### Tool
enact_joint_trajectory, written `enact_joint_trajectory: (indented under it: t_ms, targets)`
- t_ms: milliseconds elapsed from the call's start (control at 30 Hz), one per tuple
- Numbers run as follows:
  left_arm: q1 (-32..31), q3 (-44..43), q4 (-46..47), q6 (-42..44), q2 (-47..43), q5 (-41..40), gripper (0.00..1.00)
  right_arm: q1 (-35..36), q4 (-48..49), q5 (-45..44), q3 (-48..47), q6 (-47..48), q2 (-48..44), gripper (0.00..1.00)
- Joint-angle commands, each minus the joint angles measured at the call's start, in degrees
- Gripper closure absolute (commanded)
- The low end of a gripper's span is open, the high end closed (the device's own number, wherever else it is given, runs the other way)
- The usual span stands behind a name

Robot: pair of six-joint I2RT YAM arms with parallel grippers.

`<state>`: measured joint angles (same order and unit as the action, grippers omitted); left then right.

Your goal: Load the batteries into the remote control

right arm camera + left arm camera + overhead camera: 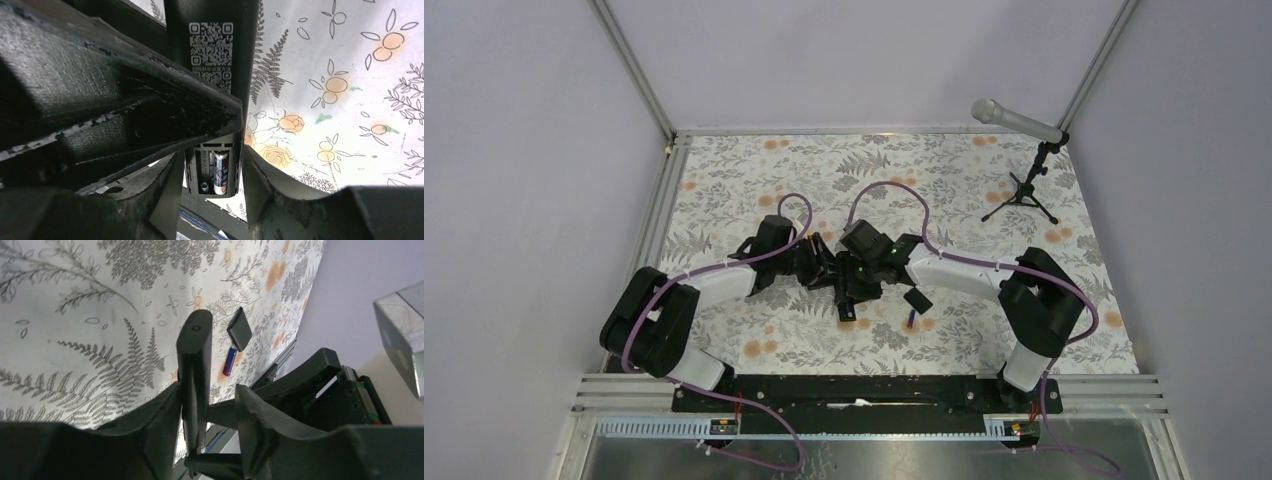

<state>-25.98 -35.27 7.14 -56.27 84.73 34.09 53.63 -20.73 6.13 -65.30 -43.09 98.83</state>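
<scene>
On the floral bench (pixel 724 180) the loose battery (pixel 911 320) lay just beside the cover (pixel 917 300), on the right arm's side of both hands, its long axis running roughly near to far. My right hand (pixel 212 167) held the remote (pixel 212 50), with the seated battery (pixel 220 172) in its bay and the slot beside it bare. My left hand (pixel 209 396) stood part-open round the remote, one finger touching, the other apart.

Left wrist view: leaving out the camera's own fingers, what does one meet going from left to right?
remote → battery → right arm. The cover overlaps the battery sideways, so it is left out.
</scene>
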Motion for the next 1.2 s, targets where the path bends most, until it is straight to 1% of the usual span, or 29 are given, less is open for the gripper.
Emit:
enact_joint_trajectory:
  t_ms: [0,33,133,200,233,267,367,400,467,500,567,667,767,833,933,1100,1167]
  targets:
    - [0.0,-0.6,7.4,-1.1,0.8,3.0,0.62,-1.0,2.3,5.8,-1.0,0.7,-2.4,0.64]
    - [0.0,-0.4,7.6,-1.2,1.0,3.2,0.65,-1.0,2.3,6.1,-1.1,0.7,-2.4,0.64]
    - [0.0,0.2,8.4,-1.7,0.9,3.6,0.80,-1.5,2.2,6.7,-1.4,0.4,-2.3,0.64]
    - [0.0,0.2,8.7,-1.7,0.9,4.0,0.94,-1.7,2.1,6.8,-1.4,0.0,-2.1,0.62]
    - [0.0,0.0,8.5,-1.6,0.9,4.2,1.00,-1.9,1.6,6.7,-1.5,-0.4,-2.0,0.59]
    - [0.0,-0.2,8.4,-1.3,0.9,4.1,1.00,-2.1,0.9,6.4,-1.6,-0.8,-1.9,0.54]
    - [0.1,-1.0,6.7,0.4,0.7,3.6,1.00,-2.6,-1.5,5.3,-2.4,-0.4,-2.1,0.35]
    - [0.3,-1.6,5.2,1.5,0.4,2.9,1.00,-2.6,-3.1,4.1,-2.8,-0.3,-2.7,0.26]
    - [0.7,-2.9,2.1,4.0,-0.1,1.2,1.00,-2.9,-6.2,1.2,-2.8,-0.3,-4.7,0.19]
    - [1.1,-3.5,0.5,5.1,-0.5,0.1,1.00,-3.1,-7.4,-0.7,-2.2,-1.1,-6.8,0.19]
    - [2.1,-4.5,-2.0,7.0,-1.2,-2.2,1.00,-3.3,-13.5,-7.5,-1.1,-4.4,-9.4,0.26]
    - [3.6,-5.3,-4.7,9.0,-2.4,-4.8,1.00,-3.4,-23.4,-17.2,0.1,-8.5,-10.0,0.36]
    - [4.4,-5.8,-6.4,10.3,-3.4,-6.5,1.00,-3.4,-29.1,-23.4,3.5,-12.5,-10.2,0.40]
    - [4.6,-6.1,-7.0,11.1,-4.3,-7.2,1.00,-3.6,-29.2,-24.6,6.2,-14.3,-11.3,0.40]
    - [4.6,-6.0,-8.9,11.8,-5.2,-7.8,1.00,-5.0,-27.2,-23.1,9.5,-15.8,-12.9,0.41]
    - [4.6,-5.2,-8.2,11.4,-5.9,-7.2,1.00,-8.2,-21.0,-19.3,12.9,-13.6,-12.6,0.49]
    - [4.6,-5.1,-7.9,11.1,-6.2,-7.1,1.00,-9.1,-19.2,-18.1,13.2,-12.7,-11.6,0.51]
